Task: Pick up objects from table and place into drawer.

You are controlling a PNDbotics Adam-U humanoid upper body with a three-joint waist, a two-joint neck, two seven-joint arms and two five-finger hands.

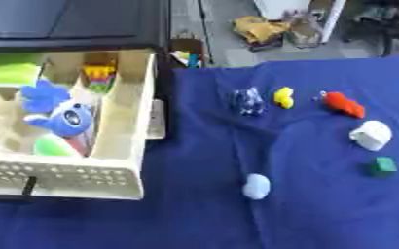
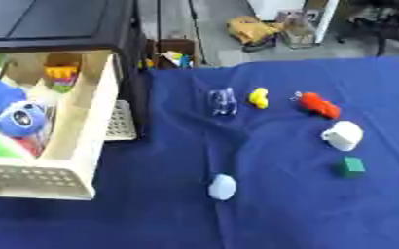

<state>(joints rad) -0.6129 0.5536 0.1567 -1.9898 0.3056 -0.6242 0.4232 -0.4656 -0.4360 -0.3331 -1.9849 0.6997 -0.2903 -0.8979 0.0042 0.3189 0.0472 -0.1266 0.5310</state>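
Neither hand in view, state cannot tell. See-through toy lies nearest open drawer [image 1: 109, 187]; green block [image 1: 383, 166], white object [image 1: 371, 134] farther right on surface [image 1: 322, 219].

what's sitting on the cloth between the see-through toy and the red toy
A small yellow toy lies between the see-through toy and the red toy, apart from both; clearest in the left eye view.

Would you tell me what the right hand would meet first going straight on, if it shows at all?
It shows in neither view, so no line can be judged; the green block lies nearest the right edge.
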